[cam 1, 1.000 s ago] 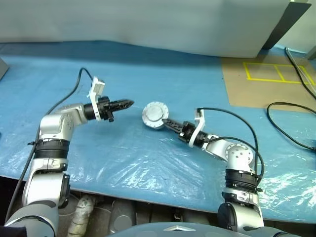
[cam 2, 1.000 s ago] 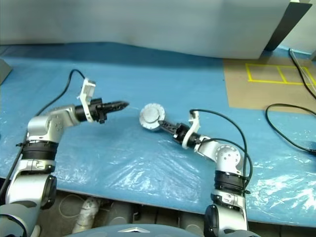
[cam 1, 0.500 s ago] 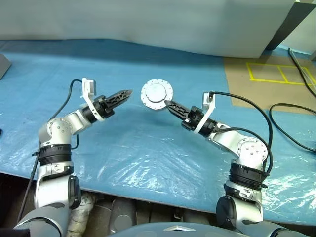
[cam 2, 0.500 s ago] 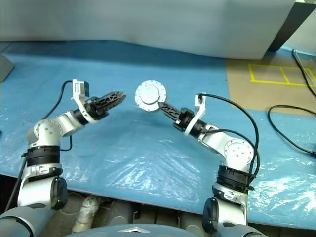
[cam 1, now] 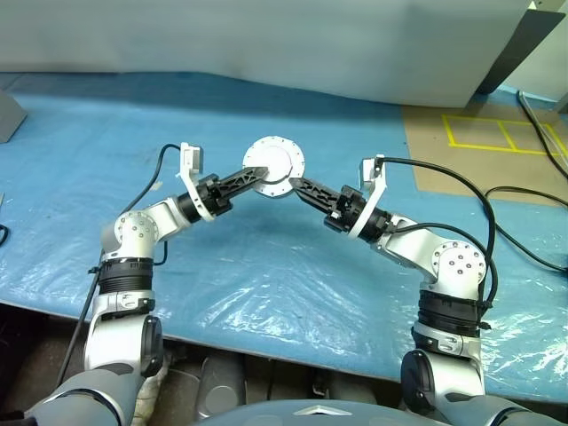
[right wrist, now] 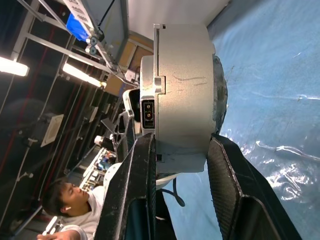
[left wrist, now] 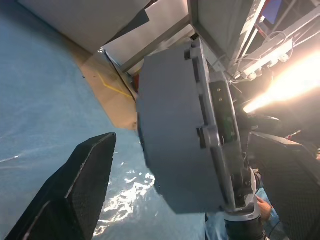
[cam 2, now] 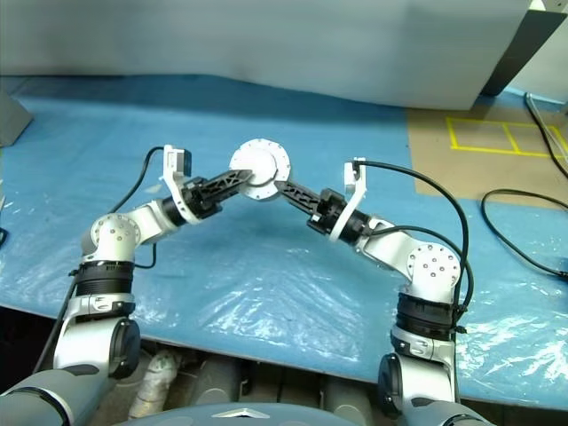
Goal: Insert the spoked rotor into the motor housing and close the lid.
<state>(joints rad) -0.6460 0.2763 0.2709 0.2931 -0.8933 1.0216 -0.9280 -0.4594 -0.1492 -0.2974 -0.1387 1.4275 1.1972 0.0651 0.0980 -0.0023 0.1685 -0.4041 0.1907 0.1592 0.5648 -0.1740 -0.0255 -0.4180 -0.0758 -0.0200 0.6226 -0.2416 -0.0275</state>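
Motor housing point(cam 1: 274, 166), a round silver-grey body with small lugs along its rim, is hanging in the air above the blue plastic-covered worktop point(cam 1: 266, 284), between the two hands. Its flat smooth face is turning toward the head camera, so no windings are showing.

Right hand point(cam 1: 295, 185) is reaching in from the right and grasping the housing at its lower right edge. In the right wrist view, its two black fingers point(right wrist: 127, 200) are clamping across the thickness of the housing, one on each flat side, with a small connector socket sitting on the wall just above them.

Left hand point(cam 1: 256, 173) is reaching in from the left, its tip lying at the lower left edge of the housing. In the left wrist view its fingers point(left wrist: 75, 192) are standing spread apart, released, with the housing sitting edge-on in the gap between them; whether either finger is touching the metal cannot be told.
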